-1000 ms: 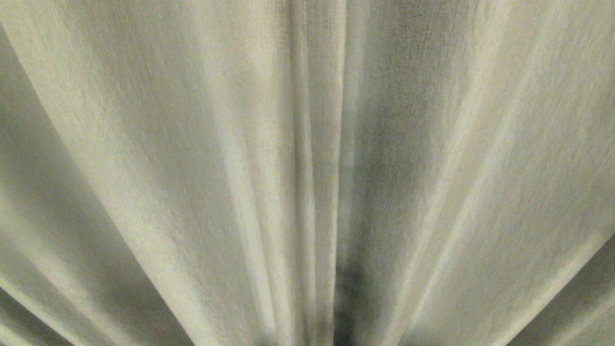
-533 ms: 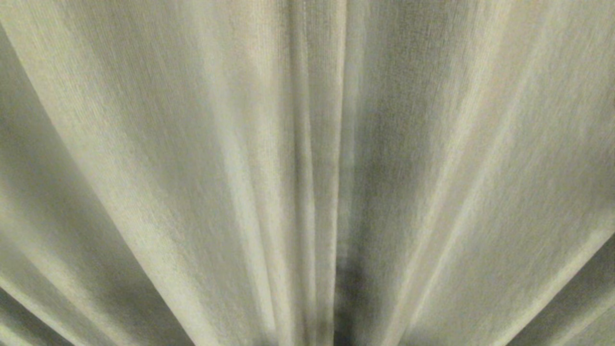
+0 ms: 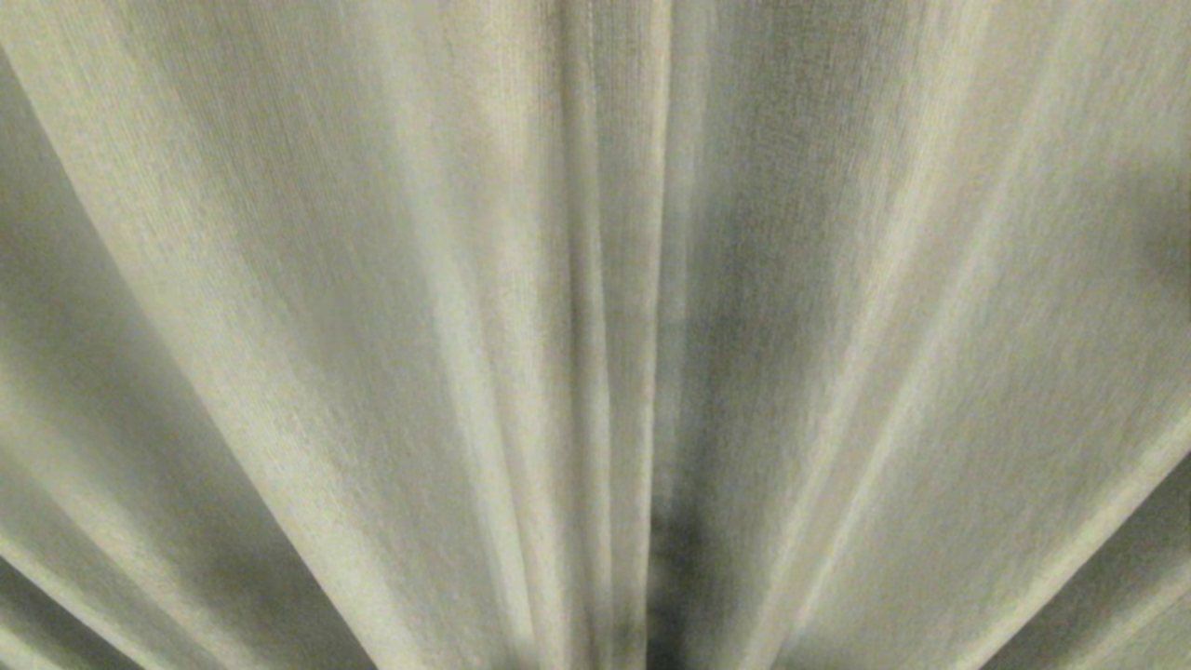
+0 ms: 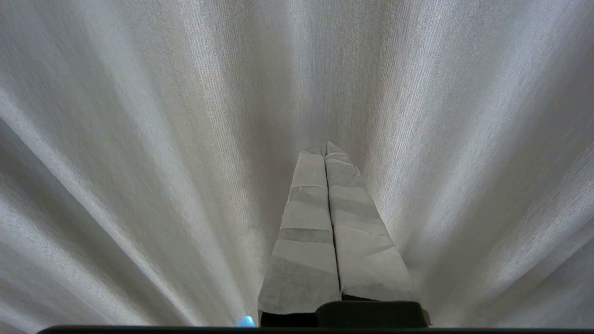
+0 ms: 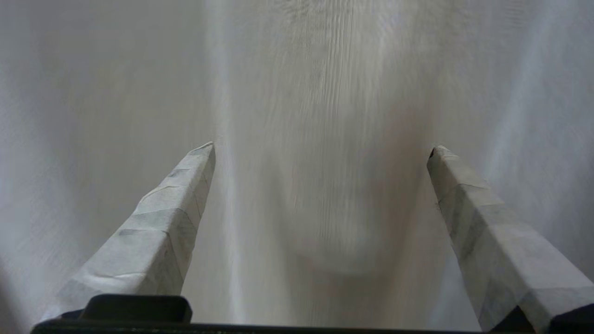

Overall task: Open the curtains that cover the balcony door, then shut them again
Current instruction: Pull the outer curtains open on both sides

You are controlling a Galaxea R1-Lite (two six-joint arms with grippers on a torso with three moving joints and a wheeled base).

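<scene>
Cream-beige pleated curtains [image 3: 391,307] fill the whole head view, with a dark fold line down the middle. Neither arm shows in that view. The balcony door is hidden behind the cloth. In the left wrist view my left gripper [image 4: 325,147] points at the curtains [image 4: 139,139] with its taped fingers pressed together and nothing between them. The right wrist view has my right gripper [image 5: 320,148] open wide, facing the curtains [image 5: 325,93] close up. A rounded bulge of cloth lies between its fingers [image 5: 167,218], which stand apart from it.
A dark shadow has appeared on the cloth at the right edge of the head view. The folds themselves have barely shifted.
</scene>
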